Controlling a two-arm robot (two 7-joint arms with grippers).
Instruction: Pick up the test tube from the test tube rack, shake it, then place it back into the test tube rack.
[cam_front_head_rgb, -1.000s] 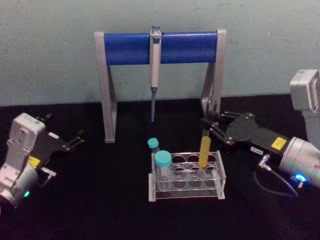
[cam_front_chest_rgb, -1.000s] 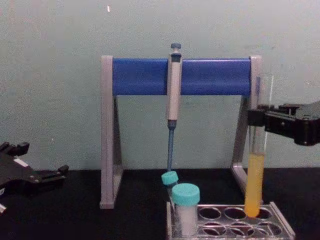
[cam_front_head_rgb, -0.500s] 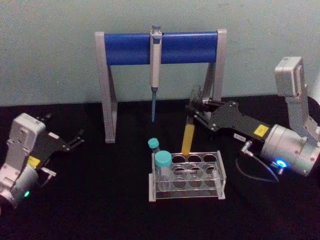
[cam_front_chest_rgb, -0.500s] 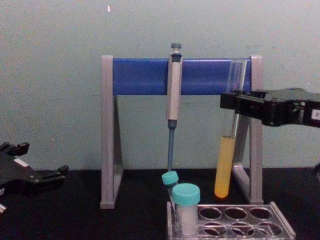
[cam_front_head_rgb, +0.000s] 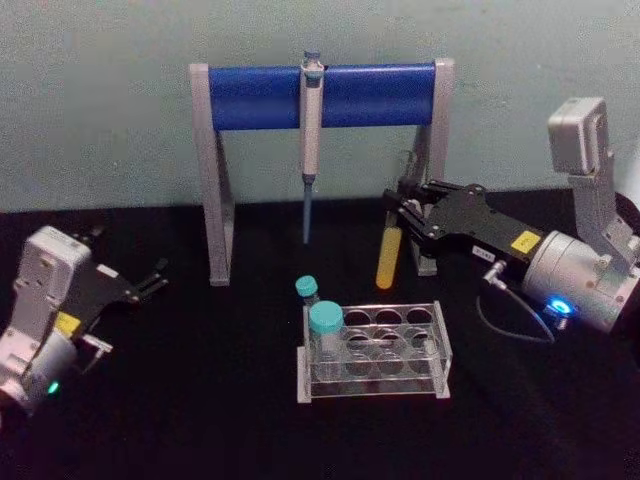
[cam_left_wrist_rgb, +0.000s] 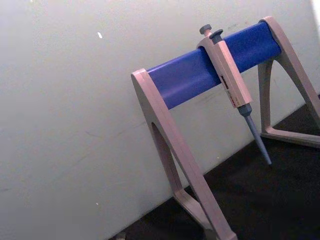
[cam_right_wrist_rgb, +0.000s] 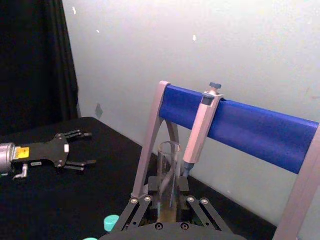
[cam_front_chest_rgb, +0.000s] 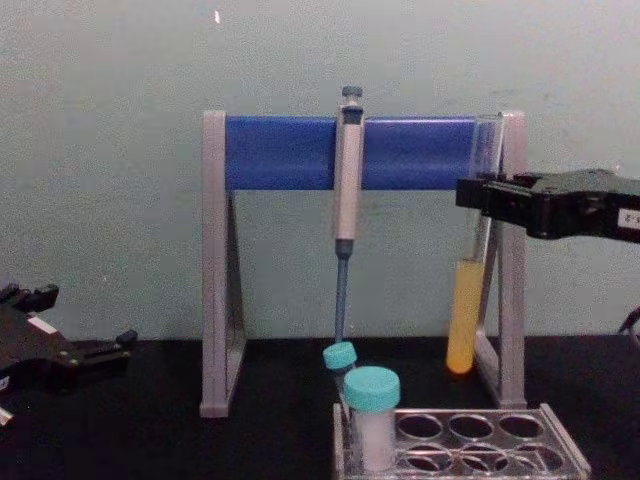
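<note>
The test tube (cam_front_head_rgb: 387, 258), clear with yellow-orange liquid in its lower part, hangs in the air behind and above the clear test tube rack (cam_front_head_rgb: 372, 384), close to the pipette stand's right leg. My right gripper (cam_front_head_rgb: 396, 206) is shut on its upper part. From the chest the test tube (cam_front_chest_rgb: 462, 315) hangs nearly upright, well above the test tube rack (cam_front_chest_rgb: 575, 452), gripped by the right gripper (cam_front_chest_rgb: 472, 195). In the right wrist view the test tube (cam_right_wrist_rgb: 169, 165) stands between the right gripper (cam_right_wrist_rgb: 169, 198) fingers. My left gripper (cam_front_head_rgb: 150, 280) rests open at the far left.
Two teal-capped vials (cam_front_head_rgb: 325, 320) (cam_front_head_rgb: 306, 288) stand at the rack's left end. The grey-and-blue pipette stand (cam_front_head_rgb: 320, 95) spans the back, with a pipette (cam_front_head_rgb: 311, 120) hanging from its bar. The table is covered in black cloth.
The right gripper lifted the test tube out of the rack's right rear hole, swung it left and up, then carried it back to the right near the stand's leg. The left arm stayed still.
</note>
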